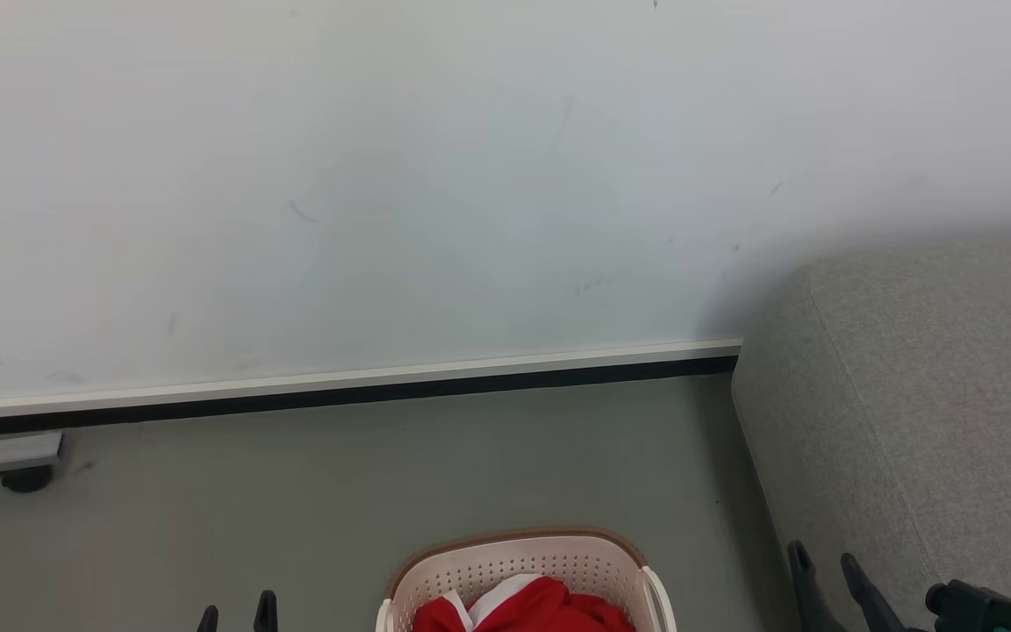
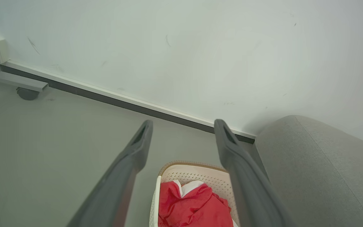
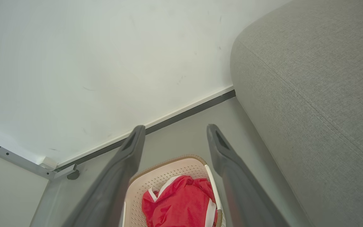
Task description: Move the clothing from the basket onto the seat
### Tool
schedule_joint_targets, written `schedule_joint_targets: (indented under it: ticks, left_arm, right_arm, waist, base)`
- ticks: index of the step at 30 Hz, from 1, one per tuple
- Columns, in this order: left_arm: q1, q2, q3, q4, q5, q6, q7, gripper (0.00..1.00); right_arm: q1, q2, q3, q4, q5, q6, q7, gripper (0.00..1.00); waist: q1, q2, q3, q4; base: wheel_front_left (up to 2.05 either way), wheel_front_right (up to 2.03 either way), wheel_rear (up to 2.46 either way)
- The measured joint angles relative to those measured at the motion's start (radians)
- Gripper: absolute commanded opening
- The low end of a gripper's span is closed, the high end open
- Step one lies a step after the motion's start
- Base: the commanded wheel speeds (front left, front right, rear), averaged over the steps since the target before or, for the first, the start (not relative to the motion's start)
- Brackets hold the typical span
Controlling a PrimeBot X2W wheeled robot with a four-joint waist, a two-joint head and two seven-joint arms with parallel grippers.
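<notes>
Head view: left fingers [image 1: 266,612] and right fingers [image 1: 858,586] are both spread apart, holding nothing. Between them sits the basket [image 1: 505,566] on the floor [image 1: 295,491], red clothing [image 1: 541,610] inside it. The grey seat [image 1: 935,395] is just beside the right fingers.

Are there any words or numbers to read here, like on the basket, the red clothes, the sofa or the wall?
No words, numbers, brands or signs can be read here.
The basket shows only rows of little holes.
The clothing shows only white trim.
The seat is plain grey weave.
The wall has only faint scuff marks, not letters.
</notes>
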Motion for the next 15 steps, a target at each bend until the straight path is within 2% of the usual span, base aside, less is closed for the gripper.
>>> schedule_joint_targets:
  ticks: [15]
  left_arm:
    - [-0.003, 0.000, -0.001, 0.012, 0.126, 0.004, -0.036, 1.00]
  right_arm:
    - [0.004, 0.019, -0.039, -0.008, -0.183, 0.000, 0.026, 1.00]
  waist:
    - [0.0000, 0.0000, -0.011, 0.002]
  base:
    - [0.00, 0.00, 0.00]
